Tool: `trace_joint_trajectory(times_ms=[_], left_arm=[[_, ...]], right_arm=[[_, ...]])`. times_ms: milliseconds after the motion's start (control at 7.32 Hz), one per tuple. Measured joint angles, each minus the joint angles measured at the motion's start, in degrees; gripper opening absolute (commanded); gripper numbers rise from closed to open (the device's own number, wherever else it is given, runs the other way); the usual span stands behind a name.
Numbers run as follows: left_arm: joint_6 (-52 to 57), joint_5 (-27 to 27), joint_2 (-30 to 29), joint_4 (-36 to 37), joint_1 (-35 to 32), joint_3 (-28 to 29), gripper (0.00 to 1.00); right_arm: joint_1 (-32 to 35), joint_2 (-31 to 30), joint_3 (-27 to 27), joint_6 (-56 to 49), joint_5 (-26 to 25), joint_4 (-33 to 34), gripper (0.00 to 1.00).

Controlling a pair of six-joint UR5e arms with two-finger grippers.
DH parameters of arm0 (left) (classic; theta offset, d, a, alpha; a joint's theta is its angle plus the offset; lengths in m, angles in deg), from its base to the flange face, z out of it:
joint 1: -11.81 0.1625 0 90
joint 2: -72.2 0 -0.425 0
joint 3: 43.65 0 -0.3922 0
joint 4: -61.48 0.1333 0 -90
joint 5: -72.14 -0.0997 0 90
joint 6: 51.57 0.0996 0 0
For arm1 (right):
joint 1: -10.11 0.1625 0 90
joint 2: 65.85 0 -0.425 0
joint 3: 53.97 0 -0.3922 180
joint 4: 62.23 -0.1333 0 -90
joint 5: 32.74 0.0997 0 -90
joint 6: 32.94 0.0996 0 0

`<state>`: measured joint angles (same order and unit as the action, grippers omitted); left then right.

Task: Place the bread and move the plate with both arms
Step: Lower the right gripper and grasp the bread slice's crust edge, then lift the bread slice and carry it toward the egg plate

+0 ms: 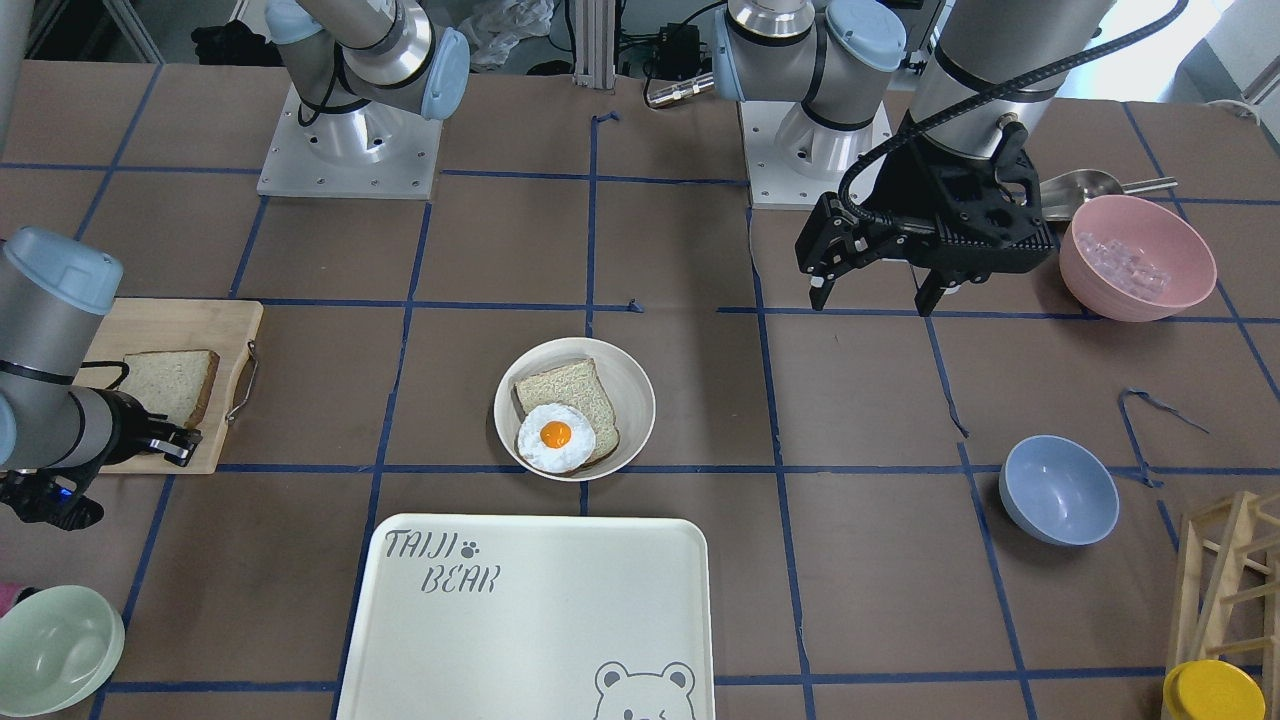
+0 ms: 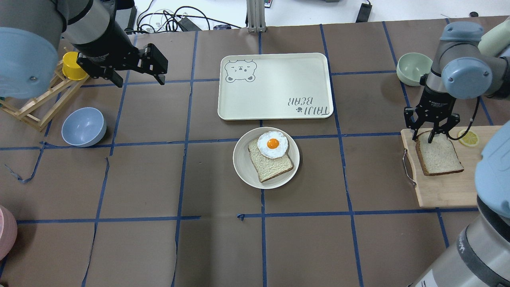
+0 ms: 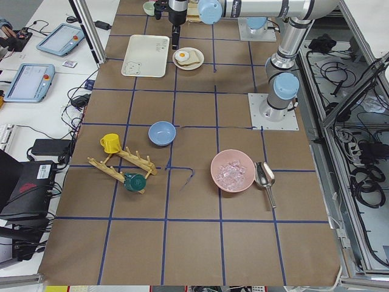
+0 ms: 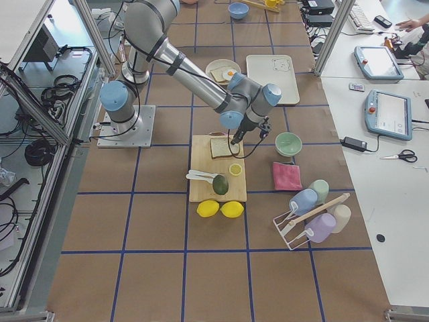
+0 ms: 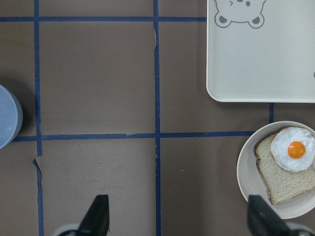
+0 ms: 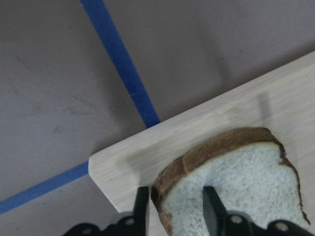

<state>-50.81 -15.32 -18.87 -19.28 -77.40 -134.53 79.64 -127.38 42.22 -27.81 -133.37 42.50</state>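
While the left claw (image 1: 872,300) hangs spread wide above the bare worktop (image 2: 223,247), well apart from everything, the right claw (image 6: 175,196) is down at the wooden cutting board (image 2: 446,191). Its jaws are parted and straddle the crust at one end of the bread slice (image 2: 440,157), one finger outside the crust and the other over the pale crumb. As far as the wrist view shows, nothing is pinched yet. The slice lies flat on the board, near a lemon slice (image 2: 470,137).

The plate (image 2: 243,167) sits mid-worktop, just beside the bear-print tray (image 2: 279,91), and carries another slice topped with a fried egg (image 2: 272,144).

The bread is probably light, soft and floppy (it will likely droop if held by one edge). The dark crust looks like the firmest place to hold, with a gentle squeeze so the crumb does not tear. The plate looks rigid and smooth, perhaps slippery. Opposite points on its rim seem the best hold, kept level so the egg stays put.
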Motion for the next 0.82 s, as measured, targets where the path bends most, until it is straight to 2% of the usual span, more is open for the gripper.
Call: trace_joint_trajectory(times_ms=[273, 410, 820], left_arm=[[0.0, -0.1, 0.0, 0.0, 0.0, 0.0, 1.00], [0.0, -0.1, 0.0, 0.0, 0.0, 0.0, 1.00], [0.0, -0.1, 0.0, 0.0, 0.1, 0.0, 1.00]], right_arm=[[0.0, 0.0, 0.0, -0.2, 0.1, 0.0, 0.05], [0.0, 0.0, 0.0, -0.4, 0.1, 0.0, 0.00], [0.0, -0.3, -0.1, -0.5, 0.4, -0.5, 0.00]])
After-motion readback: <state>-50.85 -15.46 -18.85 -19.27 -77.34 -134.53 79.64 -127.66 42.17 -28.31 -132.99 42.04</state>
